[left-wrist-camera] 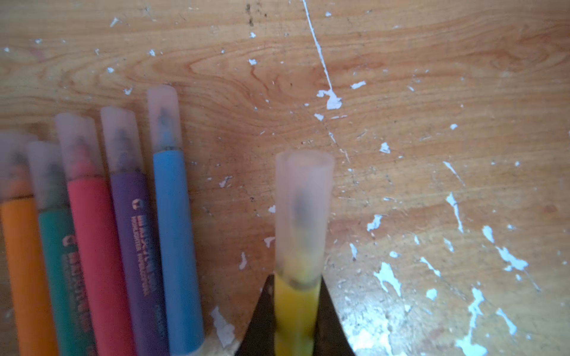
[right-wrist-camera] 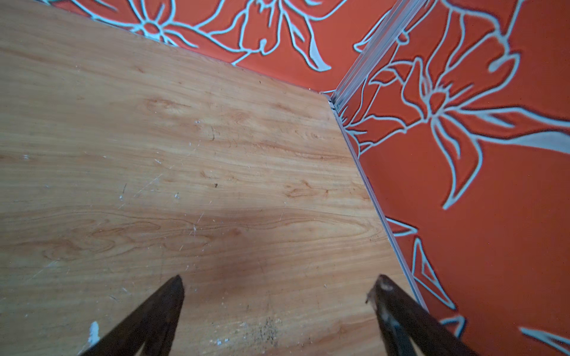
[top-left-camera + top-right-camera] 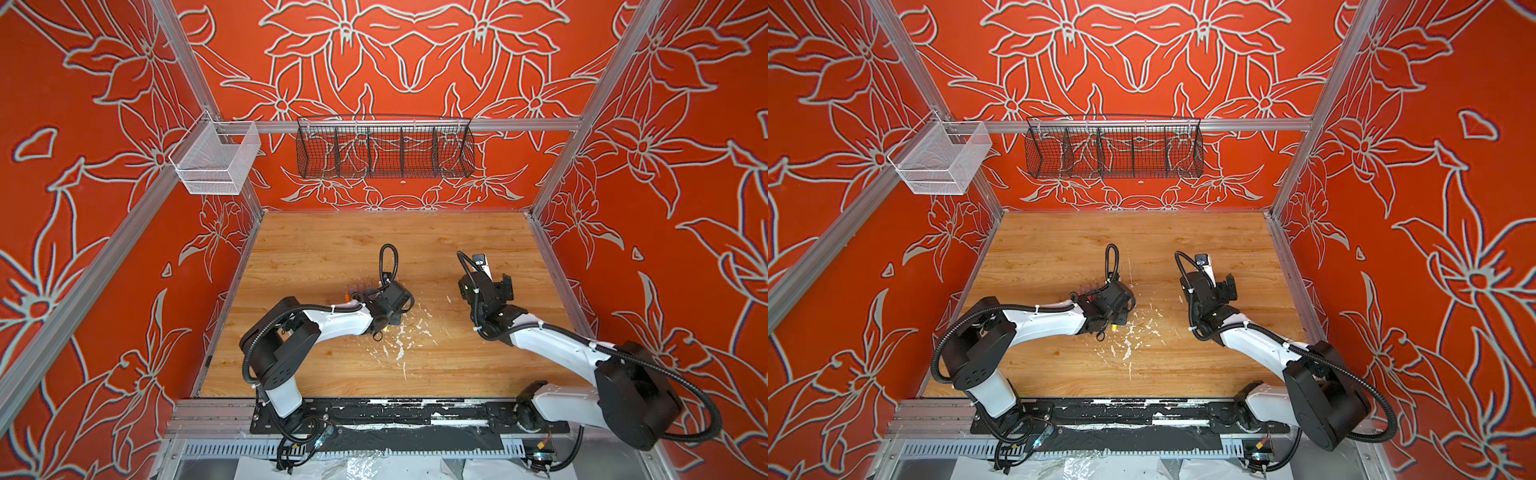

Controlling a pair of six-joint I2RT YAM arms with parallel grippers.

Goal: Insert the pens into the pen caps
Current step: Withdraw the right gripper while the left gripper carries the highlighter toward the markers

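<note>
Grips one capped yellow pen (image 1: 296, 314) in left hand (image 1: 296, 278), five capped pens (image 3: 357, 289) just beside, mid-frame in a top view, with right hand (image 2: 280, 279) wide, empty.

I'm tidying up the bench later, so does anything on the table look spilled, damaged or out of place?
White flecks are scattered over the wooden table, thickest near the middle, like dried splatter or chipped paint. Otherwise nothing stands out: five capped pens lie side by side, and the left pincer holds a capped yellow pen.
</note>
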